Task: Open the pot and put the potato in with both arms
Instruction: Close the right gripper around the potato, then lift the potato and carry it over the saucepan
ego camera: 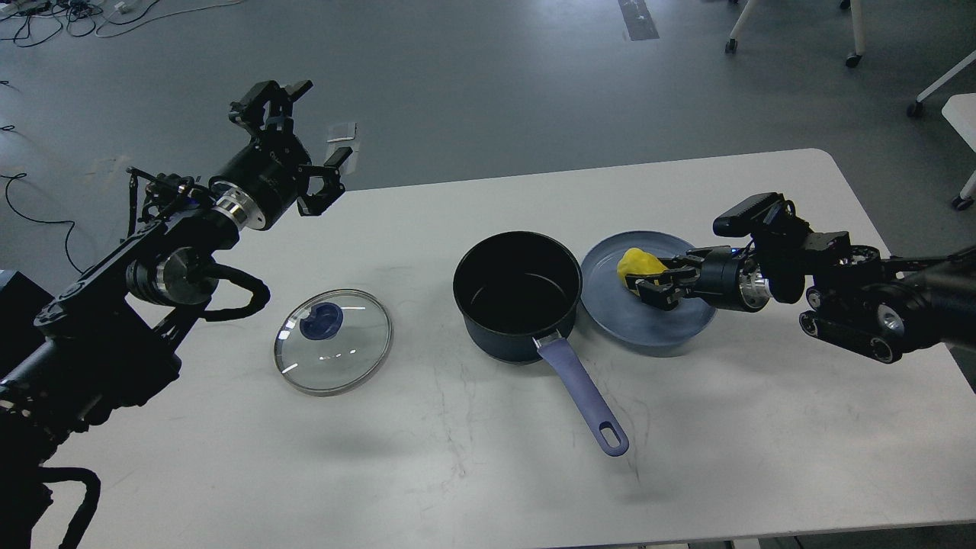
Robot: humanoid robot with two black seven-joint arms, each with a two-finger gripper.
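Note:
The dark blue pot (518, 297) stands open in the middle of the white table, its blue handle (583, 398) pointing toward me. Its glass lid (333, 351) with a blue knob lies flat on the table to the left. The yellow potato (637, 264) is on the blue plate (648, 324), right of the pot. My right gripper (646, 279) is shut on the potato. My left gripper (301, 133) is open and empty, high over the table's back left edge.
The table's (457, 473) back edge runs behind the pot, with grey floor beyond. Chair legs with wheels (850, 57) stand on the floor at the far right. Cables (46, 19) lie on the floor at the far left.

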